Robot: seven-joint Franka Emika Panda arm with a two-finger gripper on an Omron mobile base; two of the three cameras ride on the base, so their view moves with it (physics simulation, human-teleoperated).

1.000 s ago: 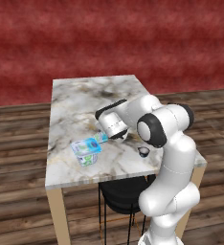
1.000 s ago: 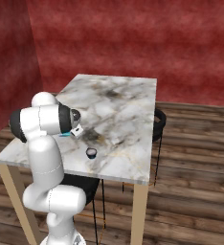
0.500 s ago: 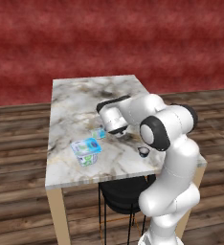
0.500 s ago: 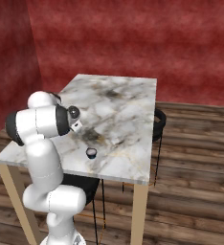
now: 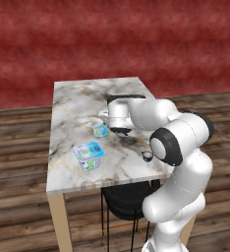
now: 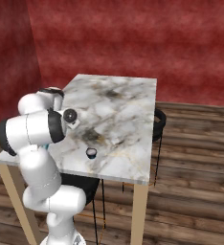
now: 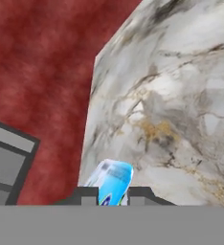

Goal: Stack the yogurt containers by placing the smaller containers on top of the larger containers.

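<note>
While clamped in the gripper, the small tub hangs above the table.

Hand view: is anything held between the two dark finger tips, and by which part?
Yes. The jaws are shut on the small light-blue tub, one finger on each side wall. In the left base view it hangs at the gripper.

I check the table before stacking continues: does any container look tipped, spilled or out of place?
Nothing looks spilled or damaged. The big tub and tiny dark cup stand upright on the table; the small teal tub is in the gripper.
</note>
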